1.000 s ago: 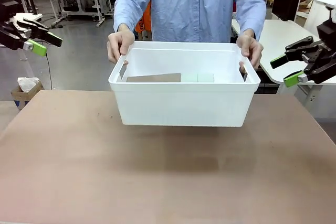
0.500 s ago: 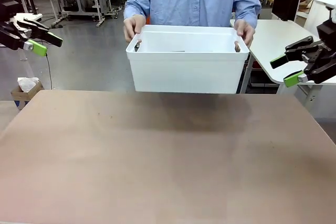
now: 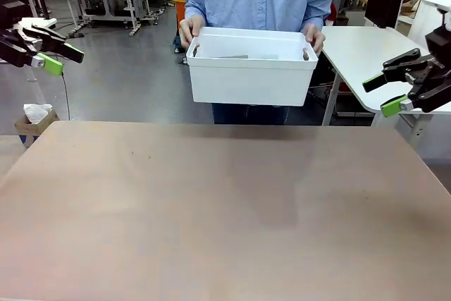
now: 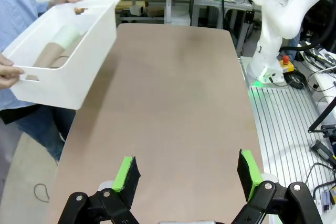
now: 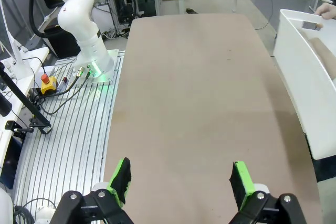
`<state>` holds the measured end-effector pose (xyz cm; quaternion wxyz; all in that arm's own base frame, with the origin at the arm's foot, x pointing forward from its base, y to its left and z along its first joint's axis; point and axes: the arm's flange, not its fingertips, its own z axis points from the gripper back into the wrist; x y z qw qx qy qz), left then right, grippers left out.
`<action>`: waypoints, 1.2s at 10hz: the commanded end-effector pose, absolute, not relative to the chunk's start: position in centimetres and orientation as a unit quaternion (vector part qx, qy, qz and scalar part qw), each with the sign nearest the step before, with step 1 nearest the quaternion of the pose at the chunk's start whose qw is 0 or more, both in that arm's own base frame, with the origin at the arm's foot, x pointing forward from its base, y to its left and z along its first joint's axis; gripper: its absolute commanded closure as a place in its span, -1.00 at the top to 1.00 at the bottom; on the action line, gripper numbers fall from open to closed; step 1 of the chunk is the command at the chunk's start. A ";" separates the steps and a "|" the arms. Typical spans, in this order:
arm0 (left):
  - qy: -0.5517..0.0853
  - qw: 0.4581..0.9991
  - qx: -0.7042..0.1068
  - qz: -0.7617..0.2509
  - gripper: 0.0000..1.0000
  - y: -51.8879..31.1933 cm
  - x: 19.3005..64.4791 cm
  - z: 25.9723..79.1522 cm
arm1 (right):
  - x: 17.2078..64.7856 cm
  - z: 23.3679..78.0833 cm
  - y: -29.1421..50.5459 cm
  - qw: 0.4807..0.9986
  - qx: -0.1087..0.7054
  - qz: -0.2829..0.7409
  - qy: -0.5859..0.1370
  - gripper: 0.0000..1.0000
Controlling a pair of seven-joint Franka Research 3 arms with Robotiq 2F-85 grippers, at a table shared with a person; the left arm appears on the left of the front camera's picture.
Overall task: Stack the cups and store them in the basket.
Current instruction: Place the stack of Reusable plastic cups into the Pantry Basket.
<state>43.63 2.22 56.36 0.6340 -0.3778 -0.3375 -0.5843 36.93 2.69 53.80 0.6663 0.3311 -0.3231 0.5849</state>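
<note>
Right now a person in a light blue shirt stands at the far side of the bench (image 3: 211,202), holding the basket (image 3: 250,79) up in the air with both hands, clear of the bench top and just past its far edge. One hand (image 3: 189,32) grips the rim at one short end and the other hand (image 3: 313,35) grips the opposite end, fingers hooked through the handle slots.

Inside the basket the cups (image 4: 55,48) lie on their sides in a nested row; from the left wrist view a pale mint one is at the end nearer the far hand, with tan-brown ones behind it. How many there are I cannot tell. From the front, just a sliver of brown shows over the rim.

The left end effector (image 3: 58,58) hangs high at the left edge, well apart from the basket, its green-padded fingers spread wide with nothing between them. The left wrist view shows the same gap, with bare bench beyond it.

The right end effector (image 3: 387,93) sits at the right edge, likewise well away from the basket, fingers wide and holding nothing. In its own view the basket's white wall runs along the right side.
</note>
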 end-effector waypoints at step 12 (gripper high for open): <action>-0.337 0.639 -0.377 -0.580 0.96 2.0 43.6 56.8 | 36.9 54.1 2.7 0.667 0.337 0.581 -0.324 1.00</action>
